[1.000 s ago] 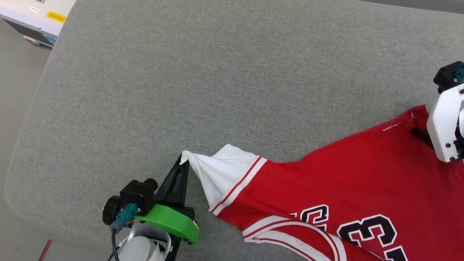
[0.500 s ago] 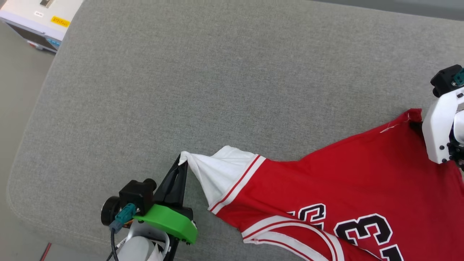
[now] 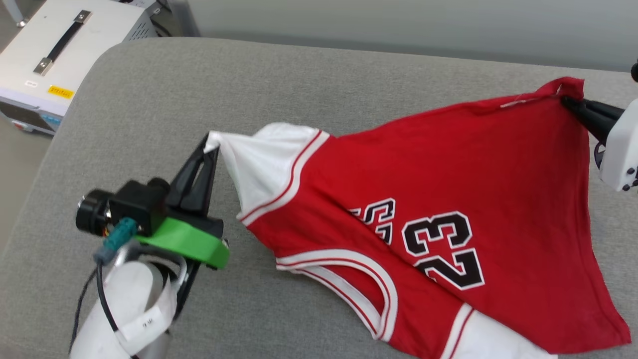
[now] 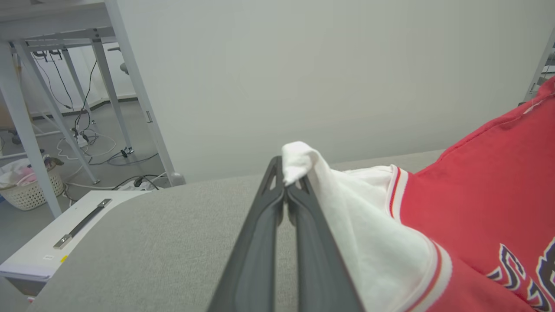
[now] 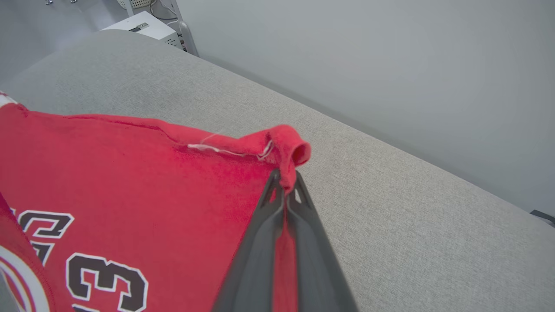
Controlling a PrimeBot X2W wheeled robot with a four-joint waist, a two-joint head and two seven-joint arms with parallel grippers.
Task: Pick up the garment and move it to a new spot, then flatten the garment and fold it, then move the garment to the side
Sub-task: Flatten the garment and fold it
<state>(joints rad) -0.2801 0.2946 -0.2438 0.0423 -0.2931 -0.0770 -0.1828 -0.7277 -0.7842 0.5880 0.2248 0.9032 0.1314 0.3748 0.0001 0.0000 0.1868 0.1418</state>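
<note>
Two pinch grips on, so I'd say the pick-up-and-move step is in hand.
Black-fingered left gripper [image 3: 212,143] is closed on the white sleeve tip; the red jersey T-shirt with white sleeves and black "23" print [image 3: 448,164] stretches across the grey fabric cushion [image 3: 149,99], print up, lower part draped on it; black-fingered right gripper [image 3: 568,101] is closed on a red hem corner. Next up, probably: carry both corners together with even tension.

Grey cushion [image 3: 149,89], pale wall [image 4: 303,65], perhaps laundry basket [image 4: 26,193]
</note>
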